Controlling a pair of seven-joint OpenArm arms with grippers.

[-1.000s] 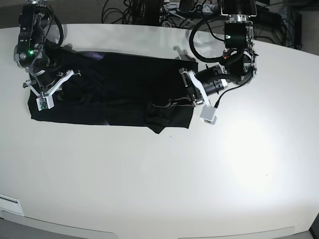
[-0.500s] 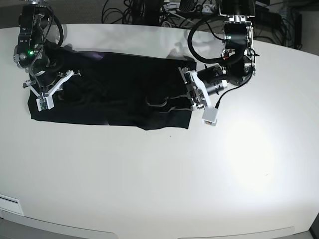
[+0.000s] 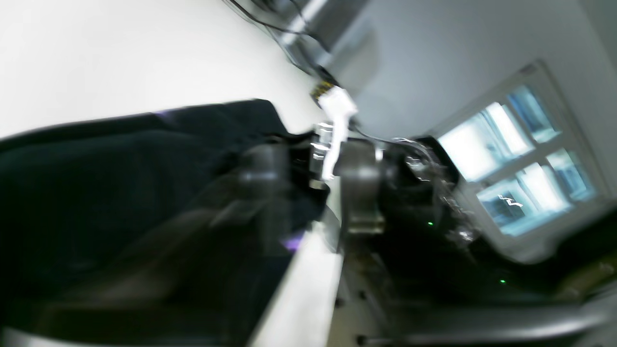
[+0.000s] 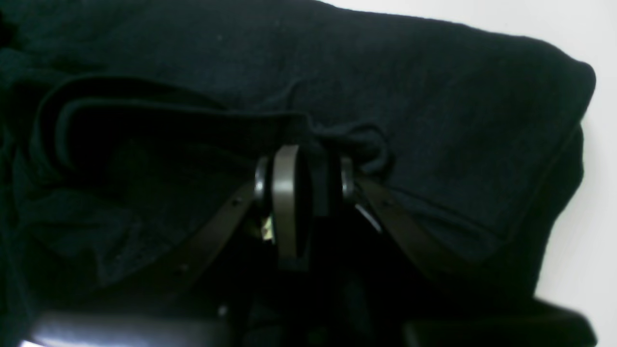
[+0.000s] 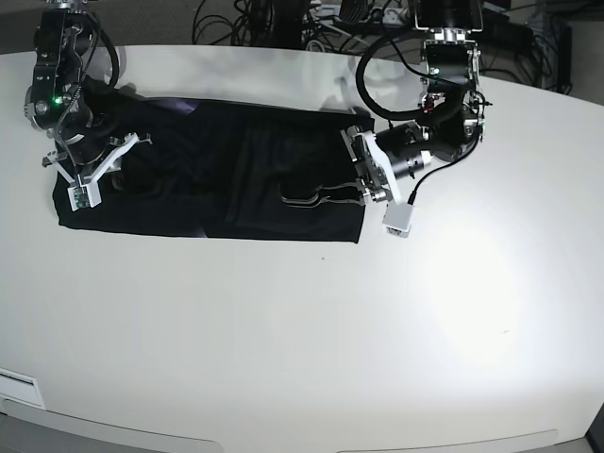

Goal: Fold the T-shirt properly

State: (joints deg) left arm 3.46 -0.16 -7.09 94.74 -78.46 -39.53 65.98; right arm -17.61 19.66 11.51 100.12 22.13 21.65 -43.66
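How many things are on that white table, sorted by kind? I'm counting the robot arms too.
Black T-shirt: 1
Robot arms, left arm and right arm: 2
White label at the table's near corner: 1
Total: 4

One black T-shirt [image 5: 217, 184], two robot arms, one white table [image 5: 311, 330], and one bundle of cables [image 5: 283, 24] at twelve o'clock.

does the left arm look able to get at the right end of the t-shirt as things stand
Probably yes: the left gripper is already above that end of the T-shirt, its fingers high over the cloth, and nothing else stands between them on the table.
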